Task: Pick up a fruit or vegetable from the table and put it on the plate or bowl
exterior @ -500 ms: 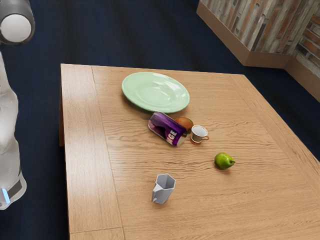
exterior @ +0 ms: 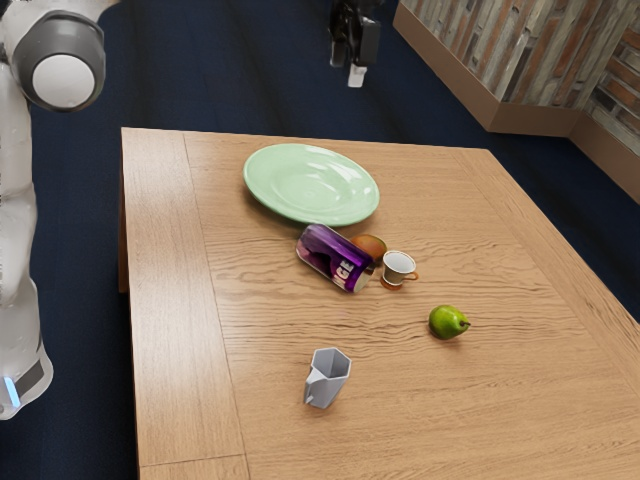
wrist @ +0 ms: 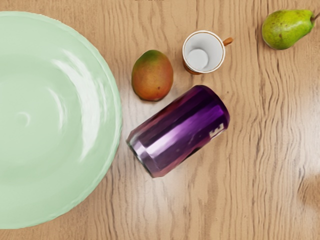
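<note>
- Wood-grain worktop [exterior: 520, 400] carries six things, all apart from the tool.
- Tool [exterior: 350, 62] hangs high at the top edge of the exterior view, over the dark floor beyond the worktop's far edge. From this angle I cannot tell how far open it is. Nothing appears to hang from it.
- Pale green plate [exterior: 311, 184] sits toward the far side of the worktop and is bare.
- Purple can [exterior: 334, 258] lies on its side just beside the plate's near rim. In the wrist view one end of it points toward the plate.
- Mango [wrist: 152, 75], red-green, rests on the worktop between the plate's rim and the cup, just beside the can. The wrist view shows a thin gap of wood between mango and can.
- Small white cup [exterior: 398, 268] with an orange handle stands upright next to the mango and can.
- Green pear [exterior: 448, 321] lies on the worktop, apart from the cup and well away from the plate.
- Grey angular mug [exterior: 327, 377] stands alone on the near side of the worktop.
</note>
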{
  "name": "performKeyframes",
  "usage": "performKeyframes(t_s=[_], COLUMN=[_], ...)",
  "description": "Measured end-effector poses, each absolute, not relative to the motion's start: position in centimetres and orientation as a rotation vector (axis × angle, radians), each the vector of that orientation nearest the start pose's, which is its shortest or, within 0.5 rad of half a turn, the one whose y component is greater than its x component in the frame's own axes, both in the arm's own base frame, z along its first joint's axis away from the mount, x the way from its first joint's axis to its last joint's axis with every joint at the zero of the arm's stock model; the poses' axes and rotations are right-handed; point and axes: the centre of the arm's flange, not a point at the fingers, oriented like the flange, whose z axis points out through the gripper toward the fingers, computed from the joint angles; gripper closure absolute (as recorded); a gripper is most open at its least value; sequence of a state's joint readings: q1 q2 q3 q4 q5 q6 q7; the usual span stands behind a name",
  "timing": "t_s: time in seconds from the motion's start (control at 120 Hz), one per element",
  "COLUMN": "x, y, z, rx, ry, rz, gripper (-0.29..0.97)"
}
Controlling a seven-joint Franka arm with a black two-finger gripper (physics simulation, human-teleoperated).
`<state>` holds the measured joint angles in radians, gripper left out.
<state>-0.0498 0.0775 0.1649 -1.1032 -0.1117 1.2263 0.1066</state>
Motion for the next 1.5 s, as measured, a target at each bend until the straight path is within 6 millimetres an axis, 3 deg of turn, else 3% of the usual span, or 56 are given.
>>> performKeyframes(t_s=[0.167, 0.325, 0.45, 0.608, 0.892, 1.133, 1.5], x=[55.1, 58.7, 60.7, 63.4, 65.3, 67.6, 69.9], y=[-4.7, -11.7, -15.4, -16.8, -18.4, -18.3, -17.2], z=[73.3, 67.9, 63.8, 59.1, 52.4, 48.7, 46.3], rx=[-3.209, -3.189, -3.17, -3.17, -3.196, -3.223, -3.233], ry=[0.327, 0.524, 0.607, 0.625, 0.637, 0.606, 0.56], rz=[-0.055, 0.023, 0.075, 0.113, 0.121, 0.024, -0.082], gripper=[0.02, 0.02, 0.02, 0.02, 0.02, 0.02, 0.02])
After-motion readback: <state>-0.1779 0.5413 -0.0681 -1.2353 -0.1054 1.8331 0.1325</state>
